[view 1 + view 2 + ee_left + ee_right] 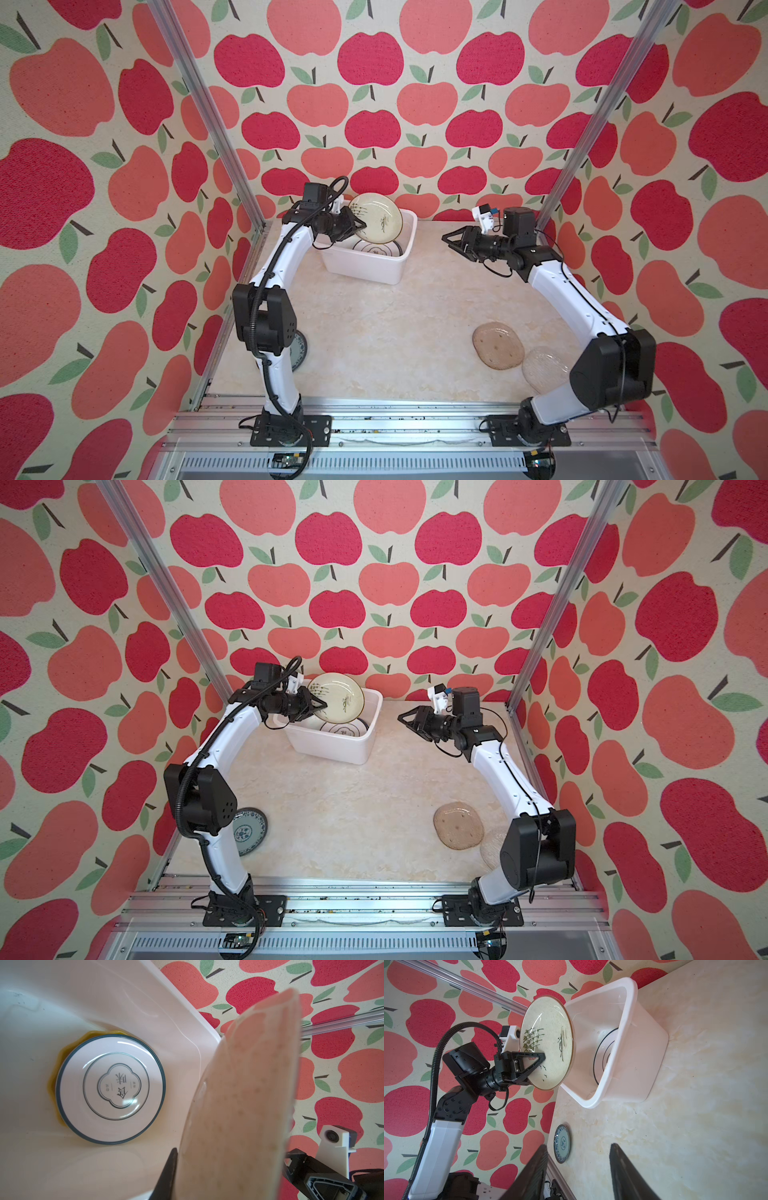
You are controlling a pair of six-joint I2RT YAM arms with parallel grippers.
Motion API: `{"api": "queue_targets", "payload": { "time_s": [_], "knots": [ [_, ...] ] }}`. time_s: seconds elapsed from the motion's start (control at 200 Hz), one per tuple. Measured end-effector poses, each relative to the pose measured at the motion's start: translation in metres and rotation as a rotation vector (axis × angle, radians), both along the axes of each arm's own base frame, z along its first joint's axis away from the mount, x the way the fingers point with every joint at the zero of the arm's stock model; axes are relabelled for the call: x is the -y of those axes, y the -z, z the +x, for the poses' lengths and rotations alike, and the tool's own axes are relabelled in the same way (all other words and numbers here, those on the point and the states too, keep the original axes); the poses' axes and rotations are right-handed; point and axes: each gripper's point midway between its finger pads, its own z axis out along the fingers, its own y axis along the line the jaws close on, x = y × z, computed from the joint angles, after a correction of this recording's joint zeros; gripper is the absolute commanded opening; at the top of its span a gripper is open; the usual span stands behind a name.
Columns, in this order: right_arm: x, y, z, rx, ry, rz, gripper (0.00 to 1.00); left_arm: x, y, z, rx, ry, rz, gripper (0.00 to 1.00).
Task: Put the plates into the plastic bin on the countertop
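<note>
Apple-print walls (pixel 374 104) enclose the marbled countertop (pixel 374 332), whose amber plate (pixel 498 345) may be glass.

Glossy plate (pixel 551 1022), opaque plastic bin (pixel 635 1064)

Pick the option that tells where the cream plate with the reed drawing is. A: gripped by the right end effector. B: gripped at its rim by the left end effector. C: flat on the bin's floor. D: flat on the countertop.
B: the left end effector is clamped on the rim of the cream reed plate, tilted over the plastic bin; the right end effector stands open, empty.
</note>
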Motion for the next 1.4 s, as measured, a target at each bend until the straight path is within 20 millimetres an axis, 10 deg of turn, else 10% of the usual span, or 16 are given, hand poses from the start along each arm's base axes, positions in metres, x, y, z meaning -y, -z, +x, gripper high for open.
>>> {"api": "queue_targets", "payload": {
  "time_s": [0.51,1.056,1.401],
  "knots": [
    [0.004,0.008,-0.009,-0.034,0.008,-0.011,0.51,-0.01,0.063,0.018,-0.075,0.056,0.245,0.0],
    [0.004,0.016,-0.014,-0.079,-0.002,-0.018,0.5,0.028,0.125,0.021,-0.106,0.181,0.375,0.0],
    [0.002,0.022,-0.009,-0.095,-0.006,-0.02,0.5,0.027,0.13,0.028,-0.107,0.176,0.373,0.09]
  ]
}}
